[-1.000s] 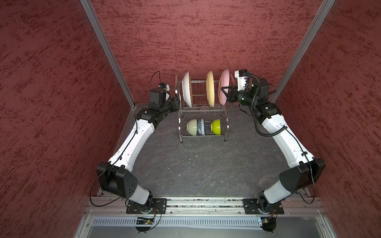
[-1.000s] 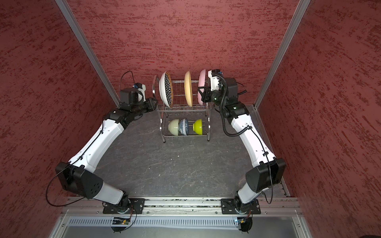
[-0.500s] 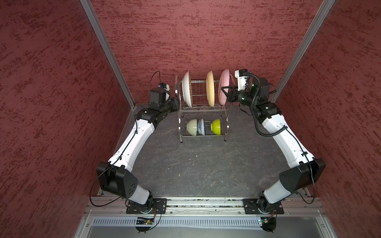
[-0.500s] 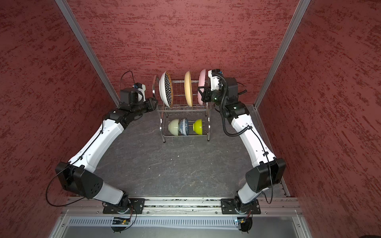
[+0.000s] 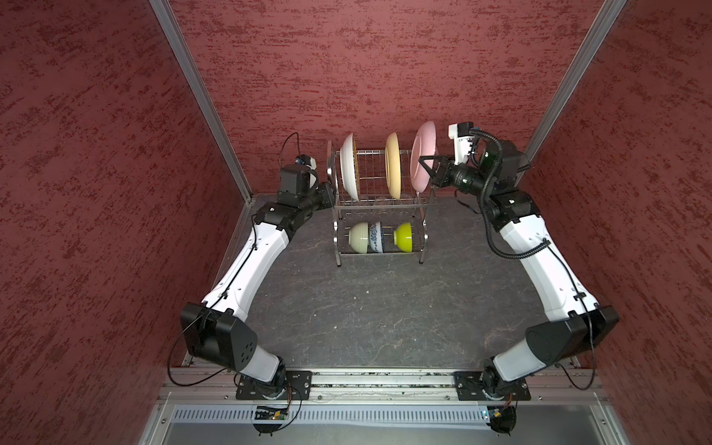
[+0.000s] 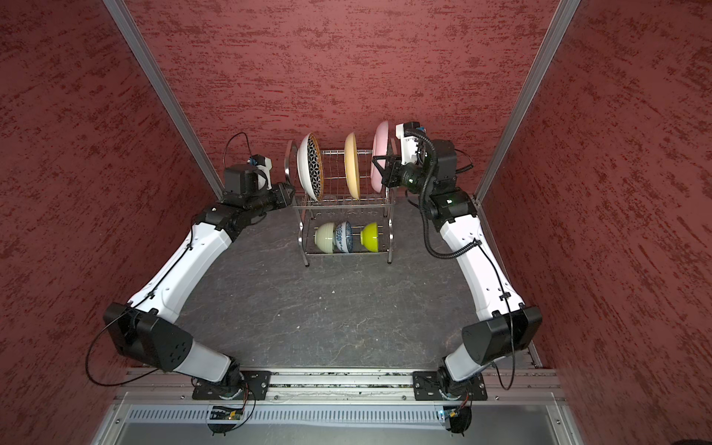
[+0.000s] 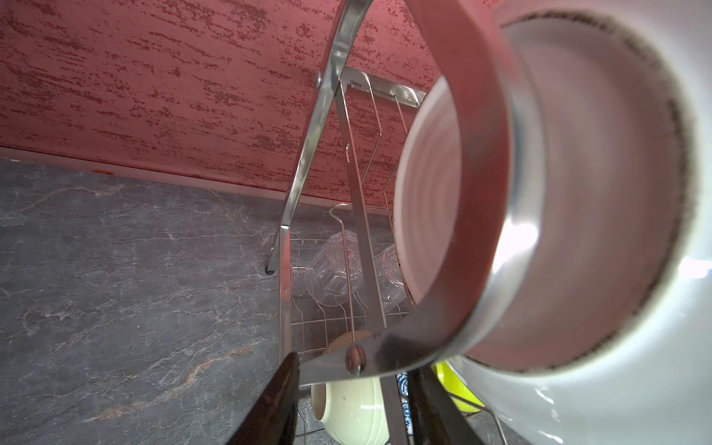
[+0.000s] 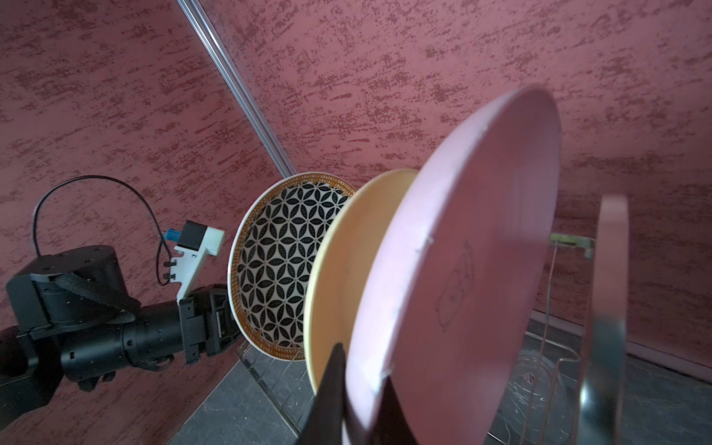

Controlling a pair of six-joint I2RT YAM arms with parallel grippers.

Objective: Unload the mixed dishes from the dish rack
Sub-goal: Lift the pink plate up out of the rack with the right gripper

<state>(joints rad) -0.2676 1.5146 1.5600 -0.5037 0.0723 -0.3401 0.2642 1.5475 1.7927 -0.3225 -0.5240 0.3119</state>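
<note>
R gripper (image 8: pixel 360 370) clamped on pink plate (image 8: pixel 462 269) rim; plate upright, top tier, right end of dish rack (image 5: pixel 379 207), prob. for lifting out. L gripper (image 7: pixel 350 370) jaws apart, astride side frame (image 7: pixel 308 154), likely steadying.

Right gripper (image 5: pixel 424 162), clamped on the rim of the pink plate (image 5: pixel 424 138), now sits slightly higher and a touch further out from the rack (image 5: pixel 379 202) than a second ago. The plate goes up with it. Its top edge stands higher in both top views and leans a little more outward, widening the gap to the yellow plate (image 5: pixel 393 165). Its lower edge seems to be leaving the slot, but blur in the right wrist view leaves that unconfirmed.
</note>
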